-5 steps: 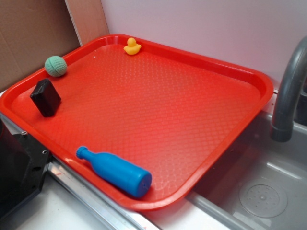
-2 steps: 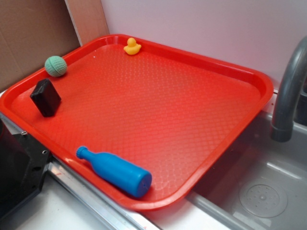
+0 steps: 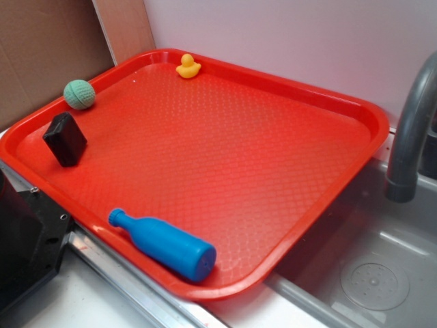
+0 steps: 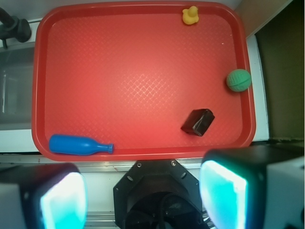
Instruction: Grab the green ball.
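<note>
Red plastic is filling most of both views: a textured tray is sitting beside a grey sink with a dark faucet. In the wrist view, the green ball is resting against the tray's raised edge at about 3 o'clock from the tray's centre; in the exterior view the same ball is lying at about 10 o'clock. A black block is lying near it, toward 4 o'clock in the wrist view, not touching it. A yellow duck is sitting at 1 o'clock by the far rim, and a blue bottle is lying on its side at 7 o'clock. The gripper is hanging high off the tray's near edge, its two glowing fingers spread wide apart and gripping nothing.
</note>
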Action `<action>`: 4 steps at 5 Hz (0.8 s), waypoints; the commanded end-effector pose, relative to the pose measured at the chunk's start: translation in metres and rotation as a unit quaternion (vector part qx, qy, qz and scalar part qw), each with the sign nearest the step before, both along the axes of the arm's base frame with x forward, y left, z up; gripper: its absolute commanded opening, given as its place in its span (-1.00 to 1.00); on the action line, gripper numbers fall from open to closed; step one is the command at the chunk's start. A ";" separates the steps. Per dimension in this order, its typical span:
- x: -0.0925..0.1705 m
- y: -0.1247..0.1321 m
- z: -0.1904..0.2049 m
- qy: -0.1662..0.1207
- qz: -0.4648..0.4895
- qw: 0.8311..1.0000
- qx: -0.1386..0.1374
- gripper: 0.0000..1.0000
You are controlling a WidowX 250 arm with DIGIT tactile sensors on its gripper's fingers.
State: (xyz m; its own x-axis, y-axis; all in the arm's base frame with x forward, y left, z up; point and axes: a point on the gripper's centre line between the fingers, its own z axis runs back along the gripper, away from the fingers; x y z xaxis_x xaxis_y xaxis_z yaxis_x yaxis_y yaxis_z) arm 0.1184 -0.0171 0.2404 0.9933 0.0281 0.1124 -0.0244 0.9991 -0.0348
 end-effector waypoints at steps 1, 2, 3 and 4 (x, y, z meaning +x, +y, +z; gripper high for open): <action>0.047 0.073 -0.052 -0.007 0.249 0.969 -0.009 1.00; 0.051 0.093 -0.066 0.001 0.324 0.946 0.011 1.00; 0.056 0.137 -0.098 -0.058 0.435 0.898 0.030 1.00; 0.060 0.174 -0.137 -0.029 0.501 0.860 0.095 1.00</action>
State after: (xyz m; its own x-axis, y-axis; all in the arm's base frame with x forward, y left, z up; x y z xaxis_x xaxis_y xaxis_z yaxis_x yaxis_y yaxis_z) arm 0.1888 0.1485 0.0886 0.4849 0.8491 0.2097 -0.8745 0.4725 0.1093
